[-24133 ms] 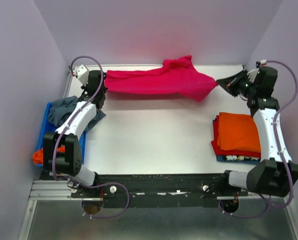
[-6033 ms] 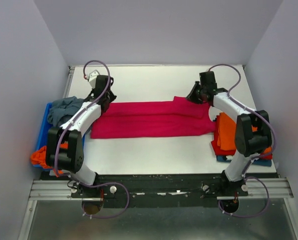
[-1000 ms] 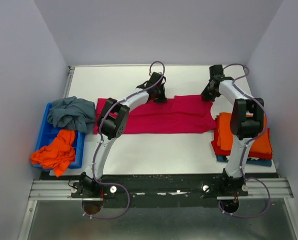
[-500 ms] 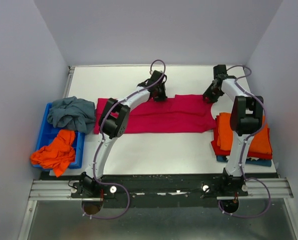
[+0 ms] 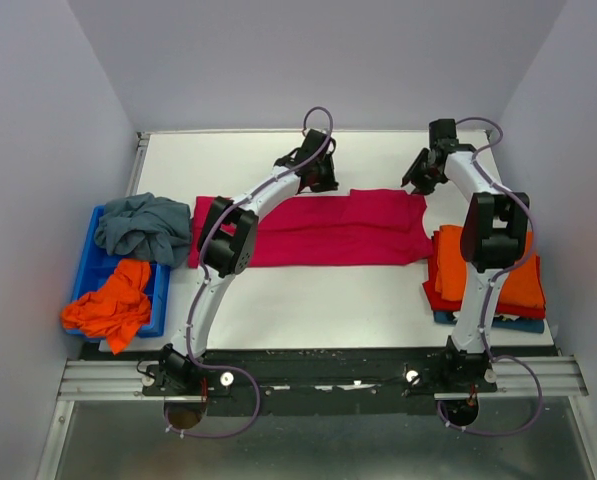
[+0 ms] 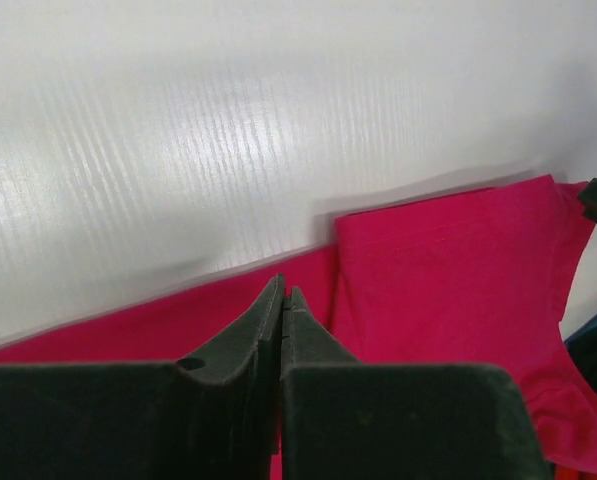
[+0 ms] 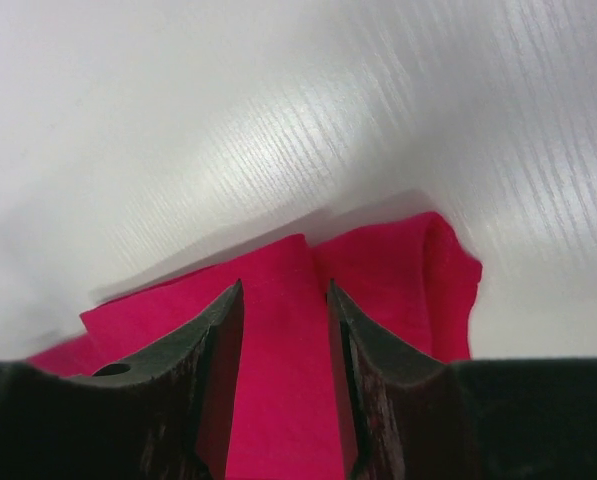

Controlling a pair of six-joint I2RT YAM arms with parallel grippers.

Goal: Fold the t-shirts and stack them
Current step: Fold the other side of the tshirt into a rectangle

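Note:
A magenta t-shirt (image 5: 318,235) lies flat in a long band across the middle of the table, with a folded flap at its right end. My left gripper (image 5: 325,183) hangs over the shirt's far edge near the middle. In the left wrist view it (image 6: 282,291) is shut with nothing seen between the jaws, above the cloth (image 6: 448,260). My right gripper (image 5: 416,183) is over the shirt's far right corner. In the right wrist view it (image 7: 284,288) is open, with the cloth (image 7: 398,290) below the jaws.
A stack of folded shirts, orange (image 5: 483,262) over red, lies at the right edge beside the magenta shirt's end. A blue bin (image 5: 88,270) at the left holds a grey shirt (image 5: 143,225) and an orange shirt (image 5: 108,305).
Both grippers have shifted toward the middle of the table at the shirt's far edge. The shirt lies as before.

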